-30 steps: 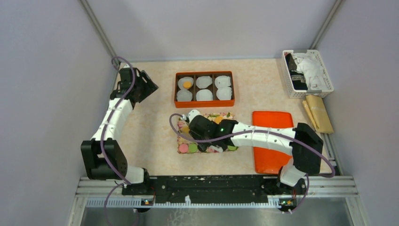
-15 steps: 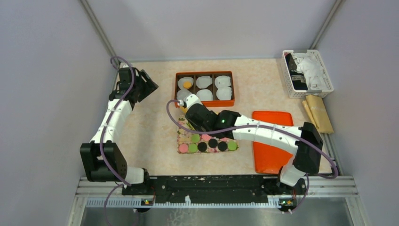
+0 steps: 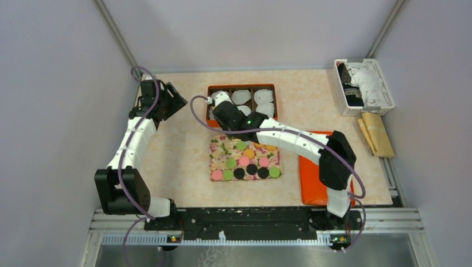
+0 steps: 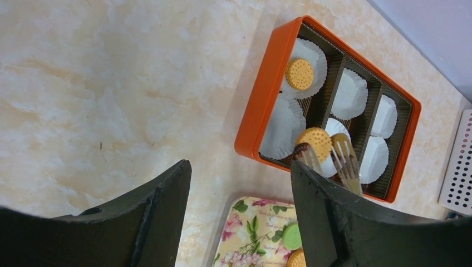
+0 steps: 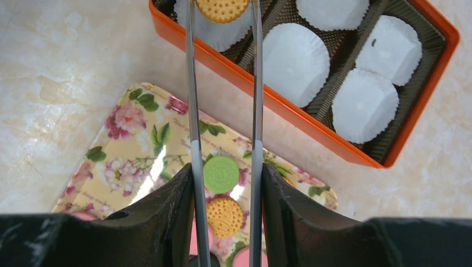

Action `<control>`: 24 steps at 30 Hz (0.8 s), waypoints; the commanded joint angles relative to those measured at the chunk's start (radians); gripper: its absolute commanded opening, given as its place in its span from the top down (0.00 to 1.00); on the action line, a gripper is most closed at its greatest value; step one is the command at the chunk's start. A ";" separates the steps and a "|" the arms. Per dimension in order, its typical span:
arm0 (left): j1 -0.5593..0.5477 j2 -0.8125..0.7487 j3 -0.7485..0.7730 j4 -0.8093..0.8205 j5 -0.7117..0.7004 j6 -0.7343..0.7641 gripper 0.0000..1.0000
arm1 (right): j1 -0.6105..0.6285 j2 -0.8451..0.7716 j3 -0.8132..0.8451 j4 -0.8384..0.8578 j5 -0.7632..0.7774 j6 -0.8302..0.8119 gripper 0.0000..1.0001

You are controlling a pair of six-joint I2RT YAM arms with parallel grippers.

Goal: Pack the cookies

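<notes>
My right gripper (image 5: 222,4) is clamped on an orange cookie (image 5: 222,10) at the frame's top edge, directly above the paper cup (image 5: 228,34) in the orange box (image 5: 311,119), so I judge the drop goes straight down.

The left arm (image 3: 133,146) is raised from its base at the near edge and bent toward the far left corner of the desk. There the left gripper (image 4: 239,167) is held above the surface with its jaws spread wide. The right arm (image 3: 295,142) is stretched from the near right across the middle toward the far edge. The right gripper (image 5: 224,16) is pointed downward, and its long thin fingers (image 5: 193,83) are closed on an orange cookie (image 4: 314,143).
</notes>
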State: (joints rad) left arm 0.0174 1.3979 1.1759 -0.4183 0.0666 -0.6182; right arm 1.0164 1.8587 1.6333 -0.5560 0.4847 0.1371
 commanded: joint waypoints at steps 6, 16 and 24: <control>0.003 -0.023 0.011 0.034 -0.009 0.022 0.27 | -0.015 0.092 0.103 0.052 -0.018 -0.011 0.90; 0.003 -0.016 0.010 0.035 -0.001 0.027 0.27 | -0.026 0.104 0.102 0.075 0.001 -0.013 0.74; 0.005 -0.016 0.011 0.036 -0.002 0.029 0.27 | -0.025 0.100 0.094 0.098 -0.006 -0.013 0.67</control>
State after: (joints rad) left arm 0.0174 1.3979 1.1759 -0.4183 0.0631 -0.6018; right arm 0.9962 1.9705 1.6722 -0.5301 0.4629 0.1307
